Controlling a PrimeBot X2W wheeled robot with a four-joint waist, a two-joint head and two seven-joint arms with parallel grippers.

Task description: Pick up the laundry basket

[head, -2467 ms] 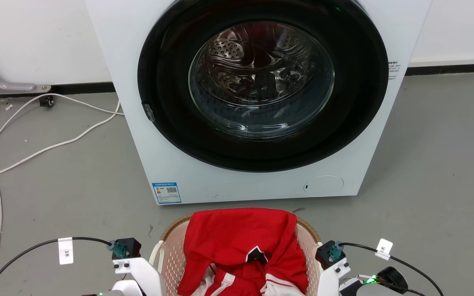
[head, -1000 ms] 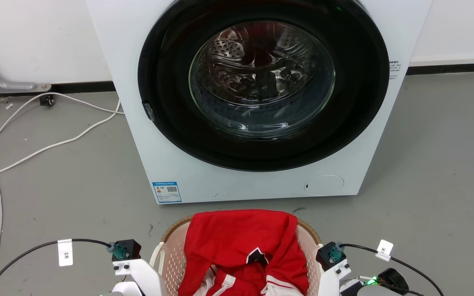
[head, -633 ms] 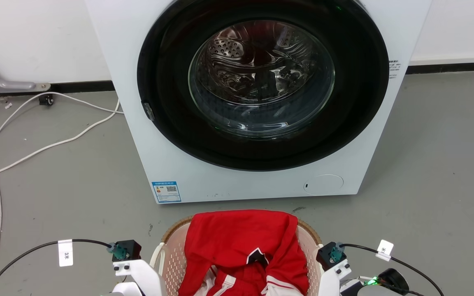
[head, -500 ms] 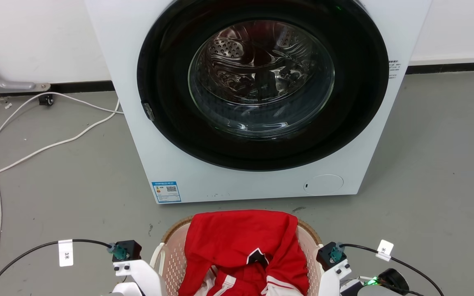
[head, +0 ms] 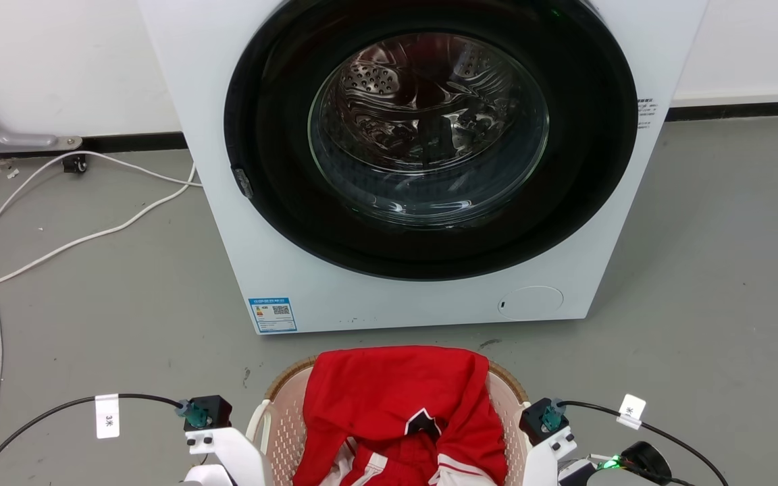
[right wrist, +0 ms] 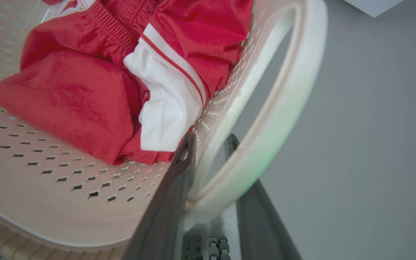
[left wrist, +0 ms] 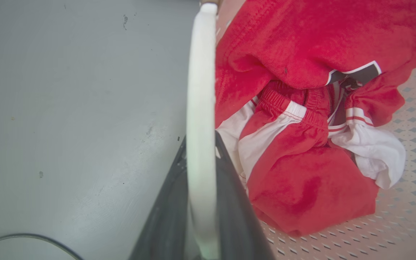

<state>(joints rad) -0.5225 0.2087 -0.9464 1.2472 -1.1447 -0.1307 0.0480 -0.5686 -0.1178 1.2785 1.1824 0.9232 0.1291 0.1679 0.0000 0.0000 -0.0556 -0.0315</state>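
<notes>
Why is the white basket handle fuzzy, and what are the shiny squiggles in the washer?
Left wrist view: the laundry basket handle sits very near the lens, so it blurs; head view: light glares off the washing machine door.

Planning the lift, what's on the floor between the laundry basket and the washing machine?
A bare strip of grey floor, with one small dark scuff, in the head view.

Very little has shifted. In the head view the laundry basket [head: 279, 378] and its red garment [head: 389, 398] have slipped slightly toward the bottom edge. The left wrist block [head: 208, 410] and right wrist block [head: 541, 415] also appear slightly lower in that view. The strip of floor [head: 159, 351] between the basket and the washing machine [head: 240, 270] is a touch wider.
</notes>
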